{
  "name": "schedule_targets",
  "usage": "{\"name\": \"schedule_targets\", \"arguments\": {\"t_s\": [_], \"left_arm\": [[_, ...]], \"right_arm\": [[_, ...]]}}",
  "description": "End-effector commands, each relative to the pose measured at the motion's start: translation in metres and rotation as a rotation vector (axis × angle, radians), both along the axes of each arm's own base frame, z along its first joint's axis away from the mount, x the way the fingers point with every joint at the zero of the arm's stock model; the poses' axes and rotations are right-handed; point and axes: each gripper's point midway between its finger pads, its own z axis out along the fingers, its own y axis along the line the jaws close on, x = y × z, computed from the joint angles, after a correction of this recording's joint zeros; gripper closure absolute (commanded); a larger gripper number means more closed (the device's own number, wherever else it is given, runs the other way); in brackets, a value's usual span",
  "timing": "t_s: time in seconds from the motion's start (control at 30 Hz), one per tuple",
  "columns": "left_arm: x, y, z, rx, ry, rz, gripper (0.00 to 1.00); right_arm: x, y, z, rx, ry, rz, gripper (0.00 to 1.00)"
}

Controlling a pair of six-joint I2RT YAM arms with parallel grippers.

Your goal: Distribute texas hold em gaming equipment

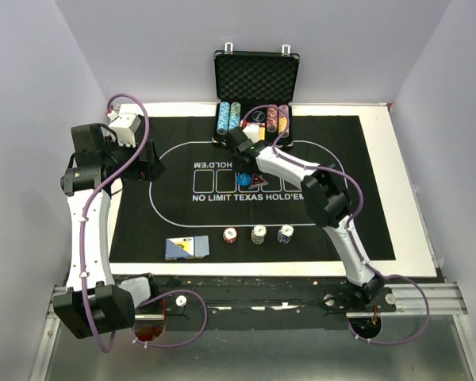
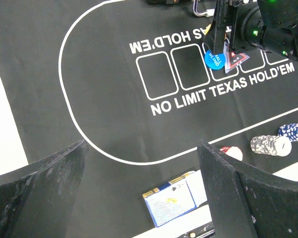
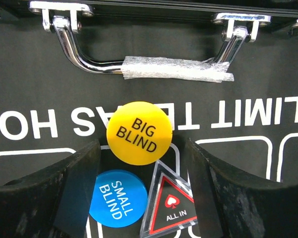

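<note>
Three markers lie together on the mat: a yellow BIG BLIND button (image 3: 139,132), a blue SMALL BLIND button (image 3: 117,198) (image 1: 243,179) and a red ALL IN triangle (image 3: 173,207) (image 1: 258,176). My right gripper (image 3: 143,148) (image 1: 250,163) hangs low over them, open, its fingers (image 3: 64,198) standing either side of the yellow button. Blue-backed cards (image 1: 186,248) (image 2: 176,203) lie near the mat's front edge. Beside them stand three small chip stacks: red (image 1: 230,236), white (image 1: 258,235) and blue (image 1: 285,234). My left gripper (image 1: 149,168) (image 2: 139,148) hovers open and empty over the mat's left part.
The open black case (image 1: 254,75) with long chip rows (image 1: 228,119) stands at the back. Its chrome handle (image 3: 164,67) is just beyond my right gripper. The black printed mat (image 1: 143,230) lies on a white board (image 1: 404,198). Grey walls close both sides.
</note>
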Motion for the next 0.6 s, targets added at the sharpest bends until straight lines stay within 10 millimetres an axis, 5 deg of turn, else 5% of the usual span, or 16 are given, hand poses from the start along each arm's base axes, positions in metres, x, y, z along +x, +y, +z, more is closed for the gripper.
{"name": "schedule_targets", "arguments": {"t_s": [0.0,0.3,0.57], "left_arm": [[-0.007,0.003,-0.006,0.021,0.013,0.002,0.01],[-0.009,0.003,-0.007,0.037,0.006,-0.008,0.01],[-0.01,0.004,-0.007,0.046,0.005,-0.007,0.01]], "right_arm": [[0.003,0.007,-0.013,-0.003,0.001,0.005,0.28],[-0.016,-0.006,0.012,0.025,-0.03,0.012,0.18],[-0.001,-0.002,-0.003,-0.034,-0.021,0.01,0.18]]}}
